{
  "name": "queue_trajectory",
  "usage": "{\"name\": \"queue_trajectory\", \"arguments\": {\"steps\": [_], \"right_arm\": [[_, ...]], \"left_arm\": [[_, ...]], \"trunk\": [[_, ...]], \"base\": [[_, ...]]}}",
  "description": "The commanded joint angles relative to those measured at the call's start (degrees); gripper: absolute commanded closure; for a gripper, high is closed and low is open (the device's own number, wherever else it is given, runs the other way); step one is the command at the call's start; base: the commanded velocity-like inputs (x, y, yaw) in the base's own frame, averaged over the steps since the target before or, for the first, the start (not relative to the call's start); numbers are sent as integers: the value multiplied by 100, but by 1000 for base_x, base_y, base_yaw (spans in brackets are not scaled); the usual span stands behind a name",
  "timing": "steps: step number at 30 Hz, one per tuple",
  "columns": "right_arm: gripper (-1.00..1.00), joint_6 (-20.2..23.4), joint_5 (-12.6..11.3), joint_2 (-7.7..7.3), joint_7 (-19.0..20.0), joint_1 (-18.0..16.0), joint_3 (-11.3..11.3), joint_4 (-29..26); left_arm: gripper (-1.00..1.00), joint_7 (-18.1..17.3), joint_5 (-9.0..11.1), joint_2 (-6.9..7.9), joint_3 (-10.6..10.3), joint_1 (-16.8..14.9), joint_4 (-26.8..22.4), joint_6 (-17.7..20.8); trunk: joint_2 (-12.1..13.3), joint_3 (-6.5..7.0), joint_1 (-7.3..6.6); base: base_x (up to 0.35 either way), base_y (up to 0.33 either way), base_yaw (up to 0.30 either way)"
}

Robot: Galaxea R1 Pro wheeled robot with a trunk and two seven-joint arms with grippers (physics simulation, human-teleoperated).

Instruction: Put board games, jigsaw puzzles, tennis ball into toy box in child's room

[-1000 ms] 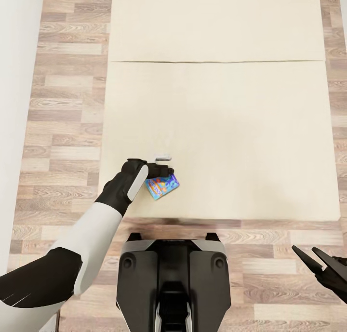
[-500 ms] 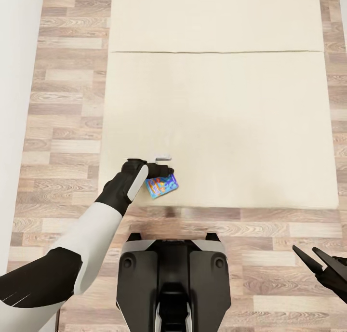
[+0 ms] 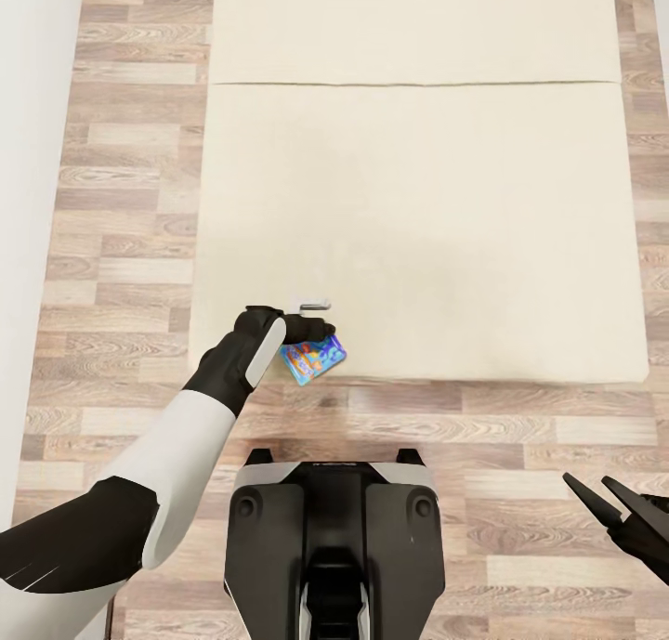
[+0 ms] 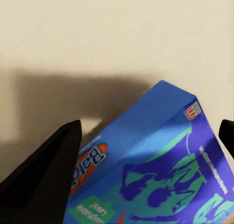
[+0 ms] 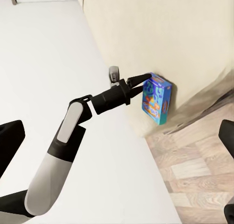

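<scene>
A: Left hand (image 3: 323,330) closed on the upper edge of the light blue board game (image 3: 314,359), seen from the head camera. Box hanging below the fingers, tilted, printed face toward the robot.

B: And in the left wrist view? Looks pinched between the two dark fingers (image 4: 46,177), with blue lettering up close and cream bedding behind.

A: Agreed. Lifted off the bed (image 3: 418,231), not resting on it; casts a shadow on the cover.

B: Changed in the last second?

A: Grip and box unmoved against the robot's own base (image 3: 334,547). Bed's near edge, though, slid up the head picture, exposing more wood-plank floor (image 3: 130,250) in front of the base. Reads as the camera and base backing away, not the bed moving.

B: Box now sitting right at that near edge, about to pass over bare floor.

A: Right hand (image 3: 609,501) spread open and carrying nothing, low beside the base.

B: Meaning for the job?

A: Pickup apparently done for this one game; carry under way. Toy box and table yet to be reached, so delivery pending, then back for whatever remains. Worth watching the edge-only grip during the drive: could swing or slip.
</scene>
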Motion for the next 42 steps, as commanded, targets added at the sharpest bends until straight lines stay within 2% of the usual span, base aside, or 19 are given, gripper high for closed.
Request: {"name": "queue_trajectory", "arguments": {"steps": [1, 42], "right_arm": [[-100, 38, -13, -1, 4, -1, -2, -1], [-100, 29, -5, 8, -13, -1, -11, -1]], "left_arm": [[-100, 38, 29, 0, -5, 0, 1, 33], [-100, 38, 22, 0, -5, 3, 6, 30]], "trunk": [[-6, -6, 4], [-6, -6, 4]], "base": [[-56, 0, 0], [-27, 0, 0]]}}
